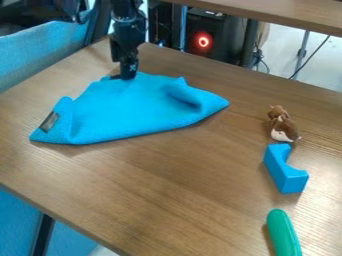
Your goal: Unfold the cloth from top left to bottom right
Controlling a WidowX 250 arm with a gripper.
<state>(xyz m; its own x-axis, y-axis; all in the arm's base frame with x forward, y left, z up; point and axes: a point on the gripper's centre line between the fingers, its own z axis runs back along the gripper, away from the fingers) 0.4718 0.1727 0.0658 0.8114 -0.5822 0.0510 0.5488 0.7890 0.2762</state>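
Lying across the table's far left, long axis near-left to far-right, the blue cloth spreads nearward from the gripper at its far edge; whether that is open or closed, I cannot tell.

Arm: upper part cut off from you by the top edge.
Cloth: underside hidden from you.
Cloth tag: print too small for you.
Hand: tips too blurred for you to judge.
Brown toy: details blurred.
Green piece: lower end cut off.
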